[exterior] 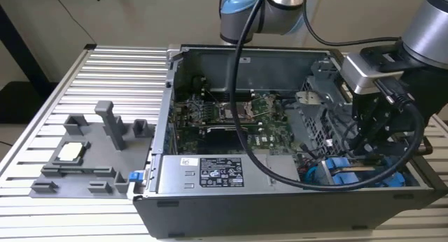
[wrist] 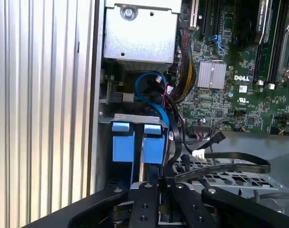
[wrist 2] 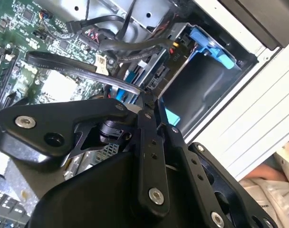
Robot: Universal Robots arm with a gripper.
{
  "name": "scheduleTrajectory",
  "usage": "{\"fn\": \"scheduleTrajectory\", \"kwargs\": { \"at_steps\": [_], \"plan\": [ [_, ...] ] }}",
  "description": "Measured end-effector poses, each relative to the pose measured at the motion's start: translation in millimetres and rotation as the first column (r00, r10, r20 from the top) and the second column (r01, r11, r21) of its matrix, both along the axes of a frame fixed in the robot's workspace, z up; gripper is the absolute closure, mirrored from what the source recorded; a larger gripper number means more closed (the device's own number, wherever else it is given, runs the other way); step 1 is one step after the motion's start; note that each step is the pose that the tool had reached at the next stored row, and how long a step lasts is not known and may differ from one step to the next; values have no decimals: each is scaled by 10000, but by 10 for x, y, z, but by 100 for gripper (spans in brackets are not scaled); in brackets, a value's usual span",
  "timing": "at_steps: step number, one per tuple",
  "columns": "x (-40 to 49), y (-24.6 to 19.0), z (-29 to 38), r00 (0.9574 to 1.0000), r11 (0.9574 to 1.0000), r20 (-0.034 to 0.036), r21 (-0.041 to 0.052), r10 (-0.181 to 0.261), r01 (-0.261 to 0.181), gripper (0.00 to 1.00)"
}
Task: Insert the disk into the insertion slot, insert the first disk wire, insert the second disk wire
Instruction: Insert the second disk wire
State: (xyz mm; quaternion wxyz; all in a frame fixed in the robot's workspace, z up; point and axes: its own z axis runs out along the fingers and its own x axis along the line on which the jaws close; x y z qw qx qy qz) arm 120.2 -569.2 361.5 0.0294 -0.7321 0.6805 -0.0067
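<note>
The disk [exterior: 341, 166] stands on edge in the front corner of the black case, on the exterior view's right, and its blue carrier [wrist: 123, 142] sits in the mouth of the grey metal insertion slot [wrist: 135, 117]. My gripper [exterior: 368, 153] reaches straight down beside it. In both wrist views the black fingers [wrist: 144, 192] close together on the end of a flat black cable. The dark slot [wrist 2: 201, 85] opens just past the fingertips. A blue cable [wrist: 147, 95] lies loose beside the bay.
The grey power-supply box [exterior: 210, 174] fills the case's front. The motherboard [exterior: 224, 113] lies behind it and a perforated cage [exterior: 318, 121] stands beside my arm. A grey fixture [exterior: 91, 153] sits on the slatted table. Part of a person [wrist 2: 280, 175] shows beyond the case.
</note>
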Motion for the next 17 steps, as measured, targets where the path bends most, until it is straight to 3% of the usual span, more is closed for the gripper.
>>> {"fn": "scheduleTrajectory", "kwargs": {
  "at_steps": [6,14,17],
  "plan": [
    [53,-32,-13,10000,9999,-23,105,-16,17,84],
    [70,-35,-34,9995,9992,-28,231,-318,319,84],
    [104,-38,-38,9994,9992,-89,235,-322,324,84]
  ]
}}
